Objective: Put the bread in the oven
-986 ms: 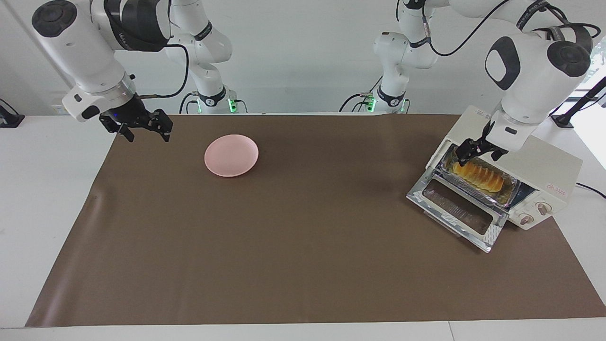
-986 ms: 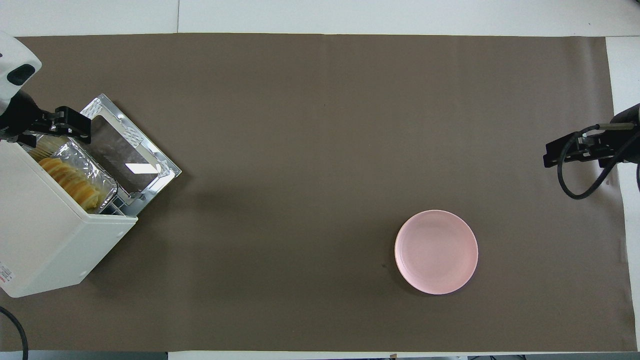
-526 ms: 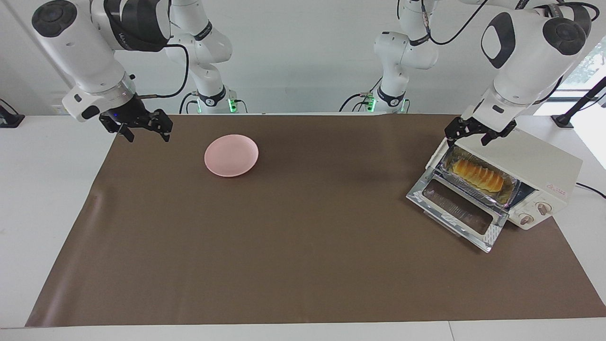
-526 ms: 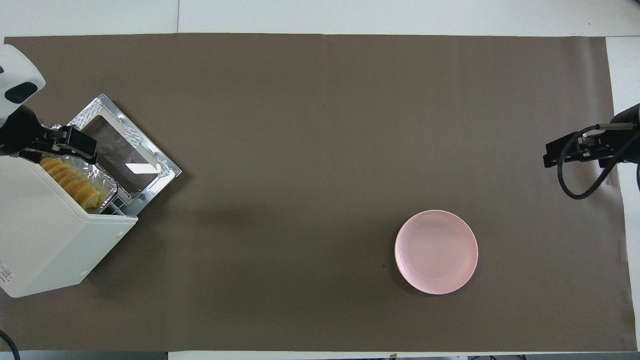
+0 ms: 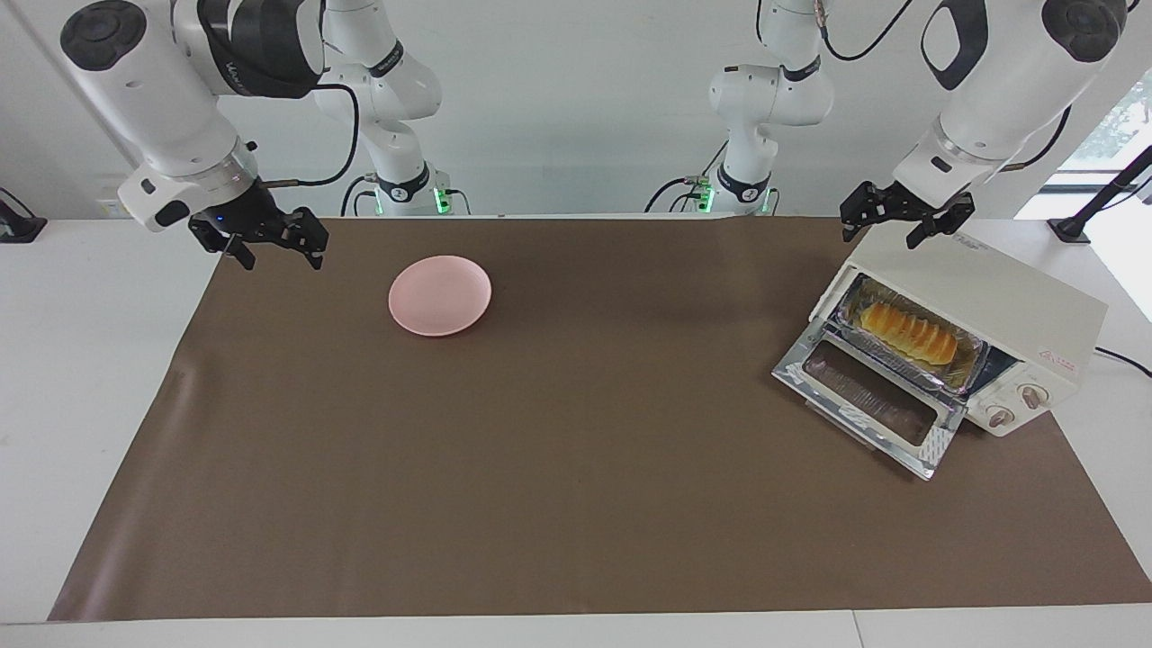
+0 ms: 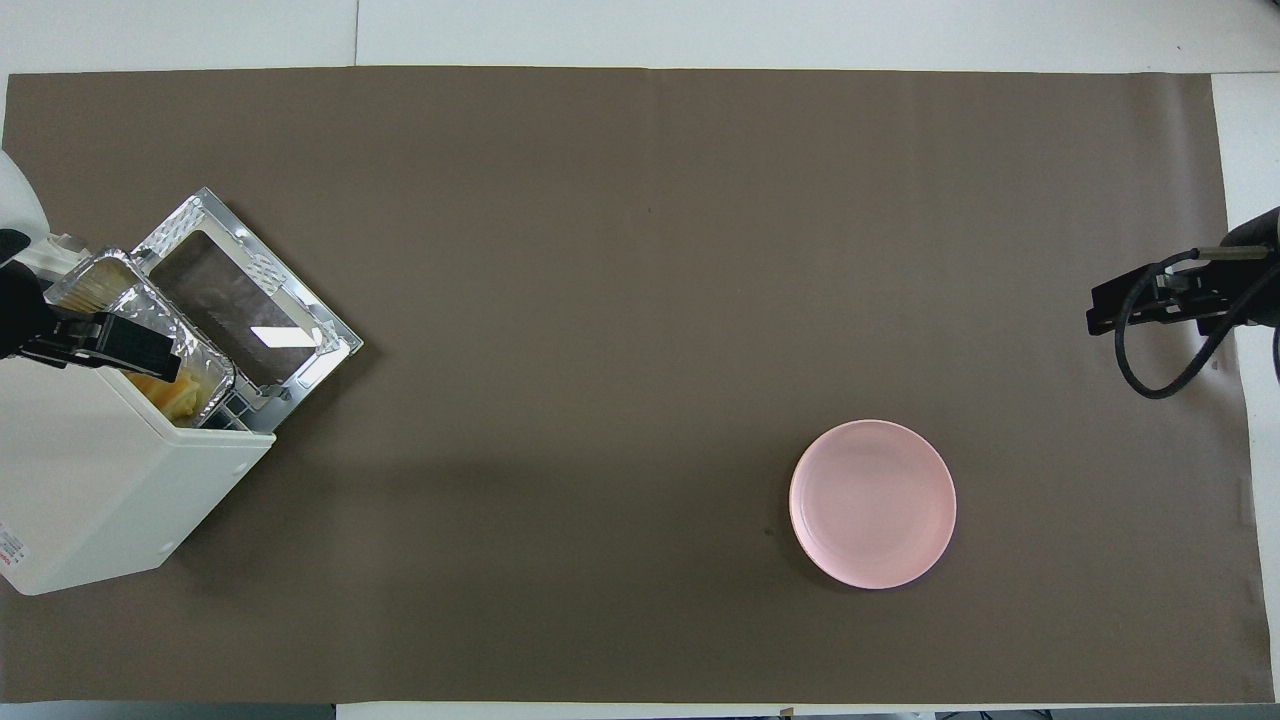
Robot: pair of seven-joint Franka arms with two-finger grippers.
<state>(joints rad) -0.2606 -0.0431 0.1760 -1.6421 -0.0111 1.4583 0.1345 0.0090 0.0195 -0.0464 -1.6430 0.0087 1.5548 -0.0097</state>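
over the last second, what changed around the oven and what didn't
The left gripper, open and empty, rose from just over the bread and drew back toward the robots; it is now up over the oven top's edge. The bread stayed in the foil tray inside the oven, door still down. The right gripper and the pink plate did not move.

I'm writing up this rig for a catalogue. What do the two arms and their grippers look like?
Both arms are glossy white, rounded segments with black joint caps and bands; black cables loop along them. The bases show green lights. The left gripper and right gripper are black, two-fingered linkages below white wrists; the right wrist has a silvery ring.
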